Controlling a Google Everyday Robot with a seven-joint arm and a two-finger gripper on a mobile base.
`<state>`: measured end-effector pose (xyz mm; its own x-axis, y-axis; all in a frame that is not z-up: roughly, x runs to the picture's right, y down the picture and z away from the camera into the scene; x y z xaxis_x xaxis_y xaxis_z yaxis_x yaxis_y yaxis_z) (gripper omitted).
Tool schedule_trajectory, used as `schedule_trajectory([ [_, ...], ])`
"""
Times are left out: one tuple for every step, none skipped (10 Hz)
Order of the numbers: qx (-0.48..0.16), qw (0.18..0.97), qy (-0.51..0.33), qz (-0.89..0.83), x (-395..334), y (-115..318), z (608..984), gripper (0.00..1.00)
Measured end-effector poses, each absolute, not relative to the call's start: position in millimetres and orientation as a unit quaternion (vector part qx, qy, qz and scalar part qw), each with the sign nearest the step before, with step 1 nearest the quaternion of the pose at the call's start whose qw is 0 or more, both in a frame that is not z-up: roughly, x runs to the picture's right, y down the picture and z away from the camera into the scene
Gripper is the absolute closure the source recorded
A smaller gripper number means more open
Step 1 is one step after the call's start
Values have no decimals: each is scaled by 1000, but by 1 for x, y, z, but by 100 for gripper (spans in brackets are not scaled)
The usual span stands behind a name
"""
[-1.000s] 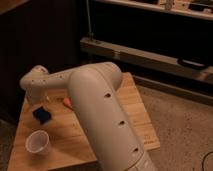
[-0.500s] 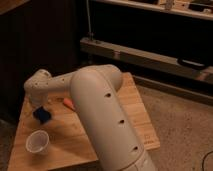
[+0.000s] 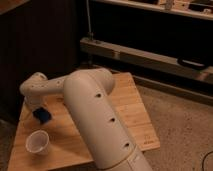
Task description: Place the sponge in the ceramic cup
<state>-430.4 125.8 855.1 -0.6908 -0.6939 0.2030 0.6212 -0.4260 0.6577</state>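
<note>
The dark blue sponge point(image 3: 43, 116) lies on the wooden table point(image 3: 131, 107) near its left edge. The white ceramic cup point(image 3: 37, 142) stands upright a little in front of it, toward the table's front left corner. My thick white arm point(image 3: 95, 120) reaches from the lower right across the table. Its wrist point(image 3: 34, 89) bends down over the sponge. The gripper point(image 3: 35, 109) hangs just below the wrist at the sponge's left side, open, and mostly hidden in shadow. Nothing is held.
A dark wall panel stands behind the table on the left. A low metal shelf rail point(image 3: 150, 55) runs along the back right. Speckled floor point(image 3: 185, 125) lies to the right of the table.
The wrist and gripper have come down and slightly left toward the sponge. The sponge and cup have not moved. The orange thing seen earlier is now behind the arm.
</note>
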Motion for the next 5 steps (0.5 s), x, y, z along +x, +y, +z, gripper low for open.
schedule_trajectory([
  [49, 388, -367, -844, -432, 126, 857, 20],
  [46, 387, -367, -844, -434, 127, 860, 20],
  [42, 389, -368, -844, -436, 127, 863, 20],
  [36, 393, -367, -842, -437, 128, 865, 20],
  [29, 397, -366, -841, -439, 129, 868, 20],
])
